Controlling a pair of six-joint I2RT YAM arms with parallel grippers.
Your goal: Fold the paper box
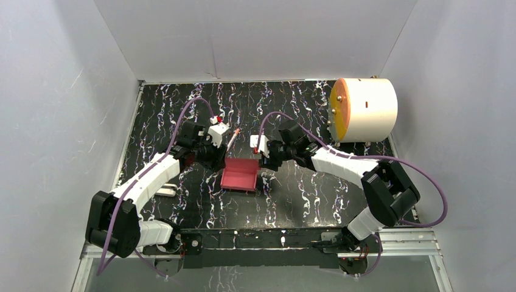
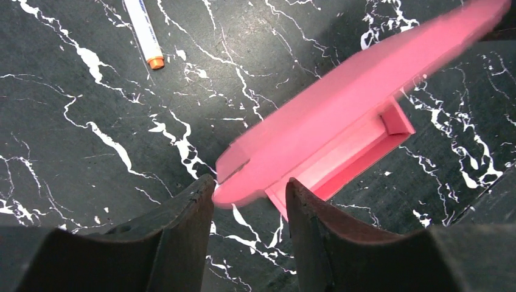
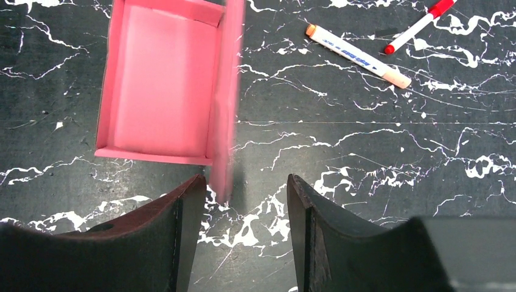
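The paper box (image 1: 240, 174) sits on the marbled table (image 1: 316, 194) as an open pink tray, its far long flap raised. At the box's left end the left gripper (image 2: 250, 187) stands with jaws apart around the flap's tip; at its right end the right gripper (image 3: 246, 182) likewise straddles the flap, unclamped

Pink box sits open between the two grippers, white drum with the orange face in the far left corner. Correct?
Not quite: the white drum stands in the far right corner, as the top view shows. The pink box does sit open between the left gripper and right gripper.
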